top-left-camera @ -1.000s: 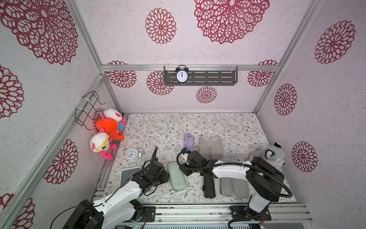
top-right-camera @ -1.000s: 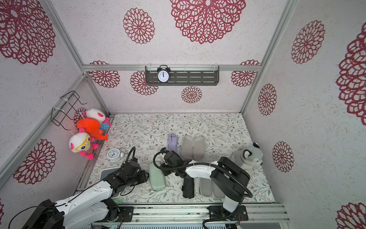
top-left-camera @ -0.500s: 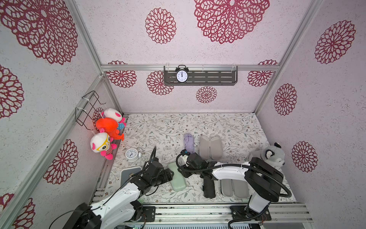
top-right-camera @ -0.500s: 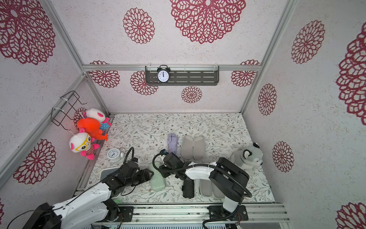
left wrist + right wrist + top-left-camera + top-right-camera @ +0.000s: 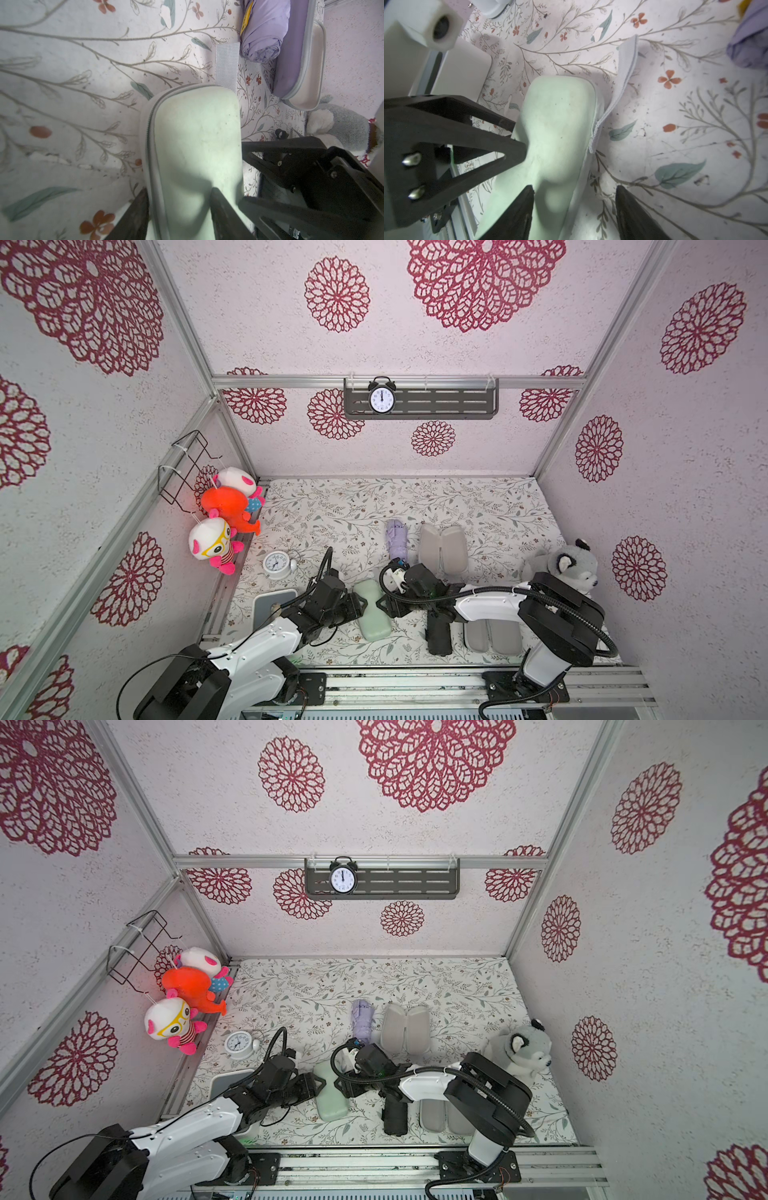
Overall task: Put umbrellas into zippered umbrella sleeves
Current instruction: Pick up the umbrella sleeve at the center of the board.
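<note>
- The counter (image 5: pixel 332 506), covered by a cloth printed with twigs and small flowers, carries most things. The left arm (image 5: pixel 257 643) and the right arm (image 5: pixel 486 605) stretch in from its near edge and meet at the middle front.
- The right pincer (image 5: pixel 574 187) is released. Its fingers stand spread, one over the top of the mint green sleeve (image 5: pixel 556 124) and the other over bare cloth beside it, with the sleeve's edge between them.
- The left pincer (image 5: pixel 178 190) faces the same sleeve from the opposite side. One finger sits at the zipper edge and the other lies on the shell's broad face. I cannot tell whether it is clenched on the sleeve.
- A grey husky plush (image 5: pixel 569 568) sits at the counter's right edge, well apart from both pincers.
- The lilac sleeve (image 5: pixel 442 547) lies open, grey lining up, behind the right arm.
- A second sleeve (image 5: pixel 494 635) lies open at the front right, grey lining up and partly under the right arm. Its shell colour does not show.
- The mint green sleeve lies shut at the middle front, between the two pincers.
- A grey tray (image 5: pixel 266 605) sits at the front left, partly under the left arm.
- The black umbrella (image 5: pixel 438 635) lies just beside the second sleeve, on its left, with its far end under the right arm.
- The lilac umbrella (image 5: pixel 395 539), folded, lies outside the lilac sleeve, just beside it on its left.
- A white alarm clock (image 5: pixel 276 564) stands behind the tray.
- A webbing strap (image 5: pixel 226 64) trails from the mint green sleeve's far end onto the cloth.
</note>
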Robot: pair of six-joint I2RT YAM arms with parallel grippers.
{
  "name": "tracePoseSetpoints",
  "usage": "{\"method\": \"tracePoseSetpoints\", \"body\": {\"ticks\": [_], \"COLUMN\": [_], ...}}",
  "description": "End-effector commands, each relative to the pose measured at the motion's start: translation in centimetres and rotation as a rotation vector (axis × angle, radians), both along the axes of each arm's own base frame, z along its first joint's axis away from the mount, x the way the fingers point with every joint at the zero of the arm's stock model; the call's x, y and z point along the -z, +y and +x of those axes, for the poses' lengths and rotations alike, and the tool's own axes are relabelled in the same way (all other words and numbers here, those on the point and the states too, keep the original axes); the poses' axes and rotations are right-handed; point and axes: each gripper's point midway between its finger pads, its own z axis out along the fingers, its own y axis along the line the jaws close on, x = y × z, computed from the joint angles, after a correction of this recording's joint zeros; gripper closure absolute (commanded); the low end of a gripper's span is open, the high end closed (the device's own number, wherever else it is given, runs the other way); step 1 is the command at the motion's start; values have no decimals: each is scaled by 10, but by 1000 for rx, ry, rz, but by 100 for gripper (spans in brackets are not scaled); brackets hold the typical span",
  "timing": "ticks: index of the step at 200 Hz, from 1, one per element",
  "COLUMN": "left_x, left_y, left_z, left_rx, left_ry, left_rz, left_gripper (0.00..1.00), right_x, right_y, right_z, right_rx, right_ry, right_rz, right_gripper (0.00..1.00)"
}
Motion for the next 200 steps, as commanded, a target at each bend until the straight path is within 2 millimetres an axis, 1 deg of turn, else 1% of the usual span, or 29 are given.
{"method": "tracePoseSetpoints", "body": {"ticks": [1,5,11,29,35,45,72,91,111,136,141,148,154,172,187,200], "left_x": [27,28,30,40,43,48,50,52,62,66,68,71,74,79,79,79], "left_y": [22,23,24,28,30,34,40,44,43,43,42,43,44,46,46,46], "left_z": [-17,-17,-18,-23,-24,-28,-33,-36,-45,-45,-45,-47,-48,-50,-49,-48], "left_rx": [-13,-15,-15,-16,-21,-27,-35,-55,-57,-67,-68,-72,-77,-91,-91,-88], "left_ry": [73,76,86,111,118,132,142,152,193,199,202,212,219,232,229,223], "left_rz": [111,114,118,130,136,148,156,150,132,126,123,124,128,133,139,143], "left_gripper": [53,55,59,62,66,69,70,71,72,72,73,81,83,81,80,81], "right_x": [-1,1,3,9,10,13,24,25,27,30,32,34,34,34,33,33], "right_y": [13,13,13,12,12,14,17,21,21,28,29,30,32,35,41,47], "right_z": [-6,-7,-6,-7,-8,-10,-15,-16,-15,-15,-15,-16,-15,-16,-18,-24], "right_rx": [-30,-32,-29,-20,-25,-30,-34,-42,-32,-35,-34,-33,-35,-36,-46,-71], "right_ry": [85,92,98,111,120,138,187,209,209,235,239,245,244,250,255,269], "right_rz": [82,85,84,74,74,85,97,136,137,170,171,166,165,180,188,196], "right_gripper": [35,35,35,33,32,32,32,32,32,33,33,33,33,34,36,37]}}
